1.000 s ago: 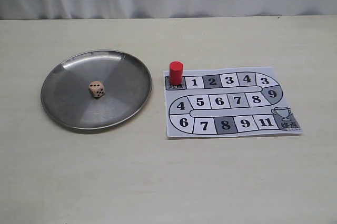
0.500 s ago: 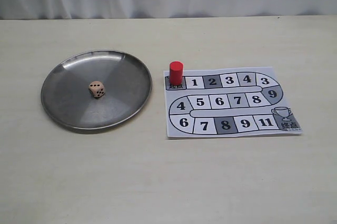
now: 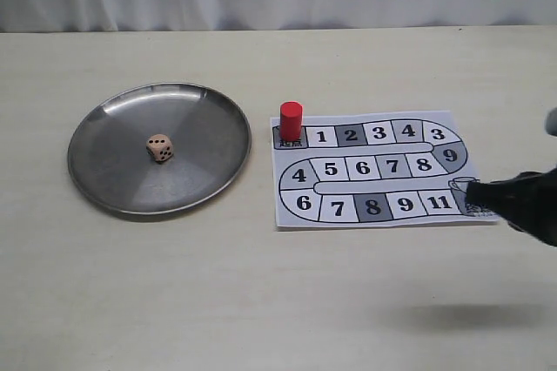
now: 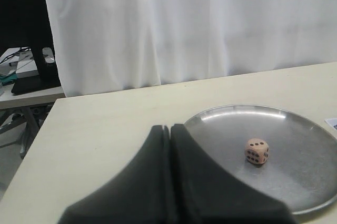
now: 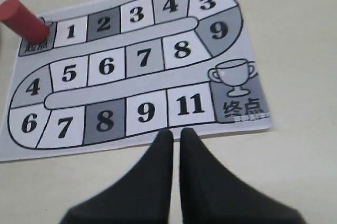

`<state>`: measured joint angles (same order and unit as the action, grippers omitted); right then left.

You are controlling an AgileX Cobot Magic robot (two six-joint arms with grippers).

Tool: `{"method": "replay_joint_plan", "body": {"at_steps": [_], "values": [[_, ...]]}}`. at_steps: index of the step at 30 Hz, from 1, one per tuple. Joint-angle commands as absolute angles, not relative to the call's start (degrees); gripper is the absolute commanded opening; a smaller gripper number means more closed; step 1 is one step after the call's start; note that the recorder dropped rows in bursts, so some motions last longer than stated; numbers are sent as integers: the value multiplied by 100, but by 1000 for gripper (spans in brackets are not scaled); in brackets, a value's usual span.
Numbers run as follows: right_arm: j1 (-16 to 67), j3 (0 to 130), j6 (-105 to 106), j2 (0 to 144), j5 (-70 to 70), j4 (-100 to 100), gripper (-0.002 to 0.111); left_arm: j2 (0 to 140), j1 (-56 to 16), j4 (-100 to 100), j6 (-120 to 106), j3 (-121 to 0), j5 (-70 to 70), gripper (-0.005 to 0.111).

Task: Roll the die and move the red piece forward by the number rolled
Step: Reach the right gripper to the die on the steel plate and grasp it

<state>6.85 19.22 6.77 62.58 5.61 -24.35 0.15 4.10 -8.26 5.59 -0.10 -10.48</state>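
Right wrist view: right gripper (image 5: pixel 171 135) is hovering at the finish end of the board, clenched and empty.
Its tips are hanging just off the edge of the paper board (image 5: pixel 105 66), beside squares 9 and 11. They are well apart from the red piece (image 5: pixel 20 16), which is standing upright on the start square, awaiting a roll. The left gripper (image 4: pixel 169 129) is also pinched closed on nothing, pointing toward the curtain. The die is resting inside the metal plate (image 4: pixel 310 192), likely so that the rim contains a throw. Plate and board are lying side by side on the surface (image 3: pixel 261 301).
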Motion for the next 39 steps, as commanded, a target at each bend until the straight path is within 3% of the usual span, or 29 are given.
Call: {"method": "replay_joint_plan", "body": {"at_steps": [1, 6, 10, 16, 25, 33, 35, 36, 37, 38, 39], "values": [[1696, 2580, 834, 7292, 540, -2462, 7, 0, 429, -824, 564, 0, -993, 0], [3218, 4448, 1165, 8955, 575, -2309, 43, 0, 429, -824, 564, 0, -993, 0], [3810, 6332, 1830, 10428, 1278, -2300, 60, 0, 429, -824, 564, 0, -993, 0], [3940, 8570, 2435, 12065, 1865, -2285, 77, 0, 429, -824, 564, 0, -993, 0], [3963, 10880, 2744, 13726, 3005, -2270, 76, 0, 429, -824, 564, 0, -993, 0], [3939, 11392, 2881, 14241, 2988, -2095, 76, 0, 429, -824, 564, 0, -993, 0], [3939, 11392, 3224, 14254, 2972, -2095, 66, 0, 429, -824, 564, 0, -993, 0], [3939, 11392, 3350, 14282, 2894, -2095, 51, 0, 429, -824, 564, 0, -993, 0], [3939, 11392, 3350, 14293, 2837, -2095, 44, 0, 429, -824, 564, 0, -993, 0], [3934, 11392, 3350, 14303, 2777, -2165, 27, 0, 429, -824, 564, 0, -993, 0], [3923, 11392, 3340, 14303, 2777, -2177, 20, 0, 429, -824, 564, 0, -993, 0]]}}
